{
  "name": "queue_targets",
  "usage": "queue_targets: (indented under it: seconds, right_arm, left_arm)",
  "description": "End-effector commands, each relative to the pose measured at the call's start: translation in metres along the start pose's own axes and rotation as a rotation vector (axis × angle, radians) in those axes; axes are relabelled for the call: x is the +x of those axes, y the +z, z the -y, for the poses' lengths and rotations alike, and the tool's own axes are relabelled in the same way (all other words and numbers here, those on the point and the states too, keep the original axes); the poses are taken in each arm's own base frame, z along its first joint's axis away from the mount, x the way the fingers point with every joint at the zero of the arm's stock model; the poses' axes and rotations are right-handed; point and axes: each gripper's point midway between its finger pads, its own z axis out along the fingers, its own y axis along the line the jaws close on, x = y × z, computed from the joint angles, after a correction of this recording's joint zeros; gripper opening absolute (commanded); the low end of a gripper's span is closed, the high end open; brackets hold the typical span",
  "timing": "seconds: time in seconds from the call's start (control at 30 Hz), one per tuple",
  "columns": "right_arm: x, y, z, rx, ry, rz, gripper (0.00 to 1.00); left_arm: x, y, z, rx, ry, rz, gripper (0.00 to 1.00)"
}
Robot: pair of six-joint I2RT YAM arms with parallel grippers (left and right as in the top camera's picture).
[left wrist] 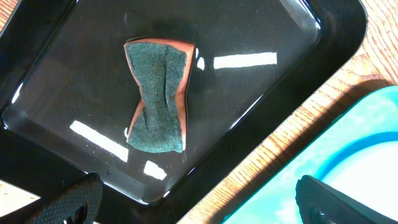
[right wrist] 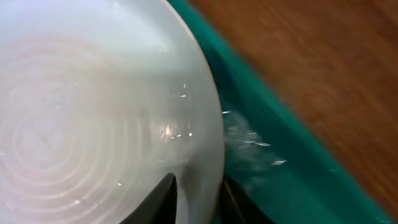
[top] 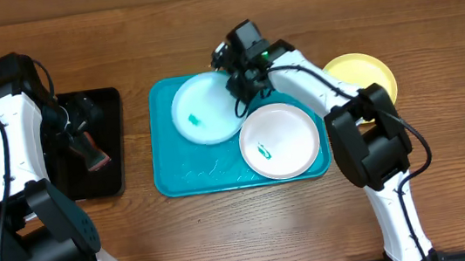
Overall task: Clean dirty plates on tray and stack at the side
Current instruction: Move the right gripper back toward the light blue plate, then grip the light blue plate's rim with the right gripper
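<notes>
From overhead, the turquoise tray (top: pixel 168 180) lies mid-table and carries two plates. The light blue plate (top: pixel 199 110) is at its back left and the white plate (top: pixel 279 141) at its front right, each with one teal smudge. A third plate, the yellow plate (top: pixel 365 73), sits off the tray on the table (top: pixel 431 20) to the right, partly hidden by the right arm. The right gripper (top: pixel 242 103) is at the light blue plate's right edge. The left gripper (top: pixel 79 123) hangs over the black tray (top: pixel 108 105), and much of the sponge (top: pixel 95 155) shows, dark green with reddish edges.

The left wrist camera shows what the overhead one hides. The single sponge (left wrist: pixel 158 96), green scouring face up on an orange backing and pinched at the waist, lies alone in the black tray (left wrist: pixel 267 106). The left gripper (left wrist: pixel 199 208) is spread wide and holds nothing, and only its fingertips (left wrist: pixel 68 202) enter the frame. A corner of the turquoise tray (left wrist: pixel 373 118) is cut off at the right.

The right wrist camera is blurred. The light blue plate (right wrist: pixel 93 112) looks almost white and fills the left side, over the turquoise tray (right wrist: pixel 280 168). The right gripper (right wrist: pixel 199 208) has one finger on each side of the plate's rim but is not yet closed on it. Only the fingers (right wrist: pixel 161 202) show, at the bottom edge.
</notes>
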Motion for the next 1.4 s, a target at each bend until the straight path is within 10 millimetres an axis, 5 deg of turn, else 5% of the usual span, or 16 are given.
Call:
queue_targets:
  seconds: [0.0,0.1,0.33,0.63,0.93,1.17,1.37]
  right_arm:
    - [-0.029,-0.03,-0.027,-0.015,-0.05,0.058,0.23]
    - [-0.036,-0.043,-0.043,0.0,-0.084,0.066,0.25]
    - [-0.046,-0.045,-0.031,0.116,-0.099,0.088,0.42]
    - [-0.024,-0.004,-0.021,0.037,0.007,0.04,0.43]
    - [-0.021,0.003,-0.028,-0.007,0.058,0.032,0.41]
    - [-0.012,0.004,-0.033,-0.031,0.088,-0.002,0.24]
    - [-0.013,0.004,-0.04,-0.062,0.129,0.002,0.24]
  left_arm:
    - [-0.002,-0.007,0.002,0.022,-0.006,0.015,1.0]
    - [-0.002,-0.007,0.002,0.021,-0.006,0.014,1.0]
    - [0.001,-0.006,0.002,0.02,-0.007,0.0,1.0]
    - [0.001,-0.007,0.002,0.022,-0.007,0.001,1.0]
    - [0.0,-0.007,0.002,0.023,-0.007,0.004,1.0]
    - [0.0,-0.007,0.002,0.025,-0.007,0.003,1.0]
    - [0.0,-0.007,0.002,0.024,-0.007,0.003,1.0]
